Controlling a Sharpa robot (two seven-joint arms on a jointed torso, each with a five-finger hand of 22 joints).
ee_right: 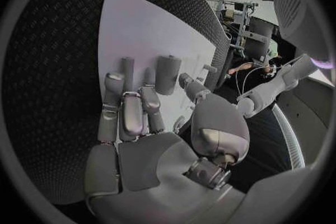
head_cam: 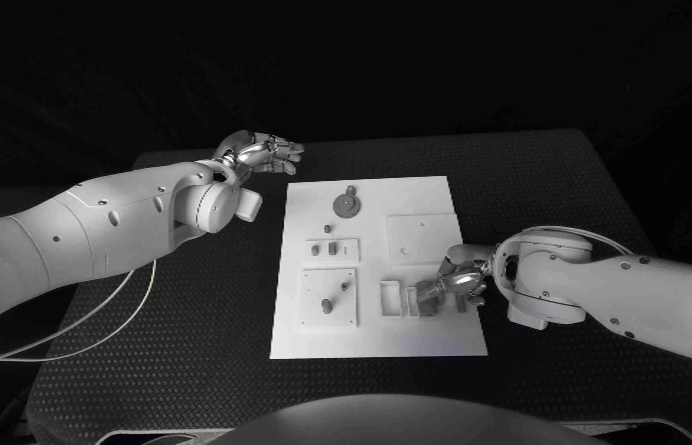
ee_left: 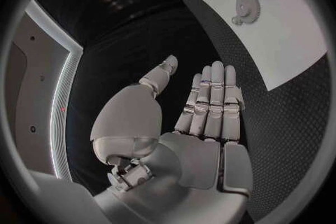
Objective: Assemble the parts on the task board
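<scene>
Head view: right hand [head_cam: 459, 283] hovers fingers-down over the task board [head_cam: 378, 265] above its near-right parts [head_cam: 389, 297] (hold unconfirmed). Left hand [head_cam: 260, 152] hovers wide, empty, over the desk [head_cam: 173, 345]. Align each part before pressing.

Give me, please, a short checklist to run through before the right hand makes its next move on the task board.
1. Task board lies flat on the table: ok.
2. Left hand is off the board with flat fingers, holding nothing: ok.
3. Right hand is over the board's near right corner, beside the upright parts: ok.
4. Right hand holds a part: cannot tell; its fingers are curled above the board.
5. Gear at the far end lies out of both hands' way: ok.
</scene>
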